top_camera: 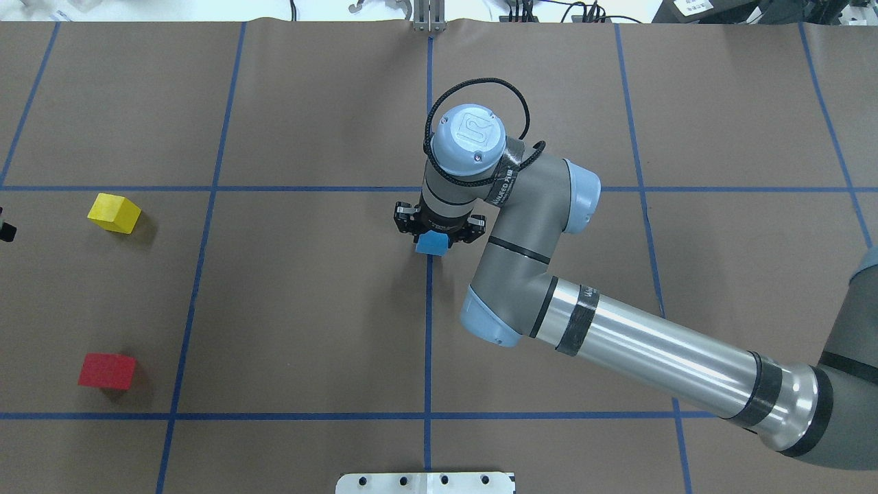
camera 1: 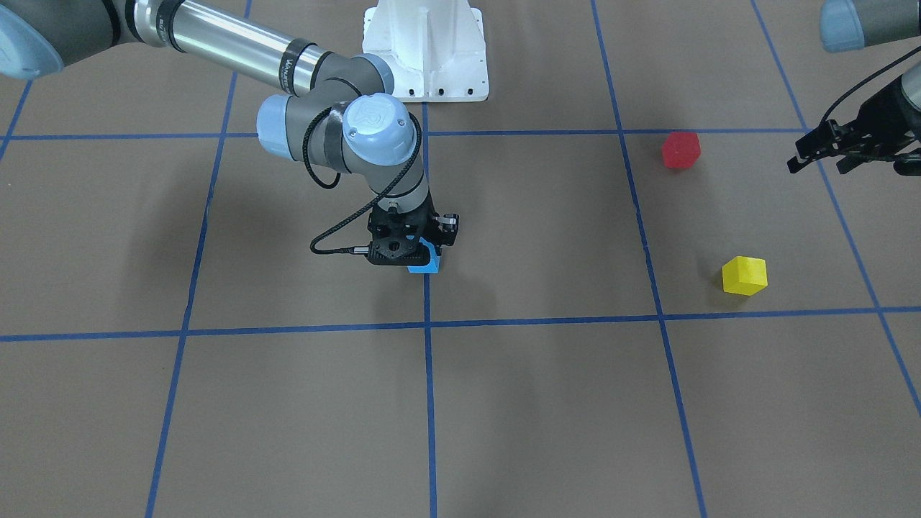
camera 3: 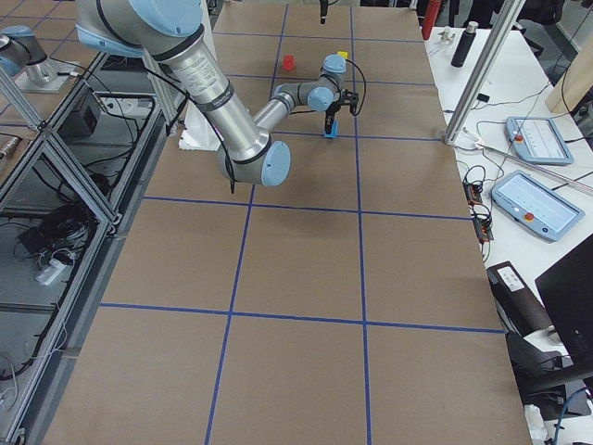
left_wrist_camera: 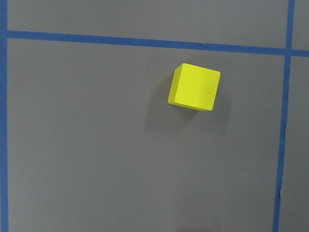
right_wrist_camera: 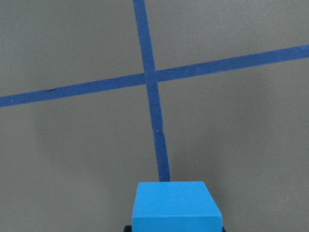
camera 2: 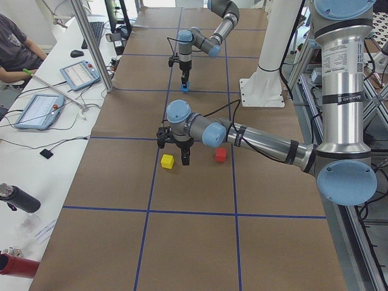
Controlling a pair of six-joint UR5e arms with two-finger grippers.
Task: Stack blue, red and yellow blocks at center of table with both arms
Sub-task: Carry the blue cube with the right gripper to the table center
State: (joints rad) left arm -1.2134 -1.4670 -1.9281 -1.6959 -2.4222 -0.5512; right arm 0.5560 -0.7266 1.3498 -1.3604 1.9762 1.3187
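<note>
— Entry one: right gripper [top_camera: 436,232]. You see it pointing straight down at the middle of the table [camera 1: 540,403], with the blue block [top_camera: 431,243] directly under its body. In its own wrist view the block fills the bottom centre. The fingertips show at the block's sides, so you can tell that it is clamped on the block.

— Where is the block?

— It is on the blue tape line [right_wrist_camera: 150,96] that runs down the table's centre, just on the robot's side of a crossing.

— Entry two?

— Left gripper [camera 1: 819,162]. Its fingers are spread wide, holding nothing and touching nothing. You find it hanging above the table on the robot's left.

— What is beneath it?

— Yellow block [camera 1: 745,275]. It sits flat on the table, above and right of centre in the left wrist view and near a tape corner.

— Entry three?

— Red block [camera 1: 681,150]. It lies flat on the same side, closer to the robot's base, apart from the yellow block and well apart from the blue block.
</note>
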